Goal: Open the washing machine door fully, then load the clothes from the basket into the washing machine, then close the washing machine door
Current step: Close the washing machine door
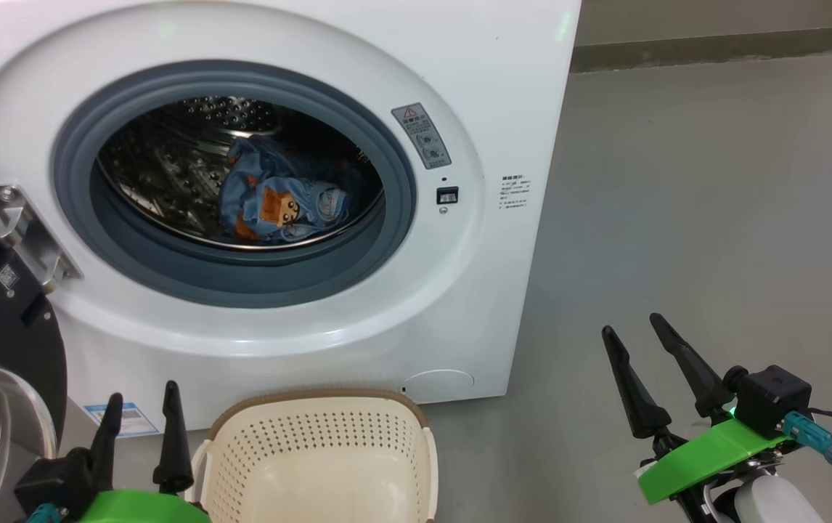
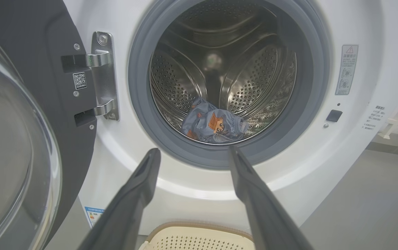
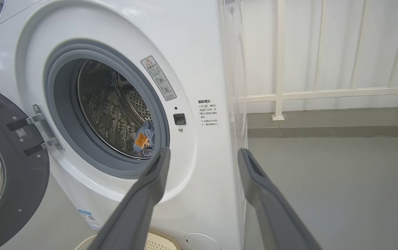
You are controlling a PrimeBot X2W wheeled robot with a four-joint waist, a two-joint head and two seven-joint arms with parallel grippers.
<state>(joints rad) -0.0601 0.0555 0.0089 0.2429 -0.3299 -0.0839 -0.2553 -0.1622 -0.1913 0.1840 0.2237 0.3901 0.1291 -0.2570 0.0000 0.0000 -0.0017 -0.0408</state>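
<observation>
Lying in drum: clothes, a blue bundle with an orange patch, low inside the washer.
Door: swung wide to the left on its hinge.
Left gripper: fingers spread wide, holding nothing.
Right gripper: spread wide, holding nothing, over the floor right of the washer.
Basket: before the washer, just beside the left gripper.

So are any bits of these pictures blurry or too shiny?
Left wrist view: the near fingers and the door glass look blurry. Right wrist view: the washing machine has a shiny side that mirrors the railing. Head view: green glare up top.
</observation>
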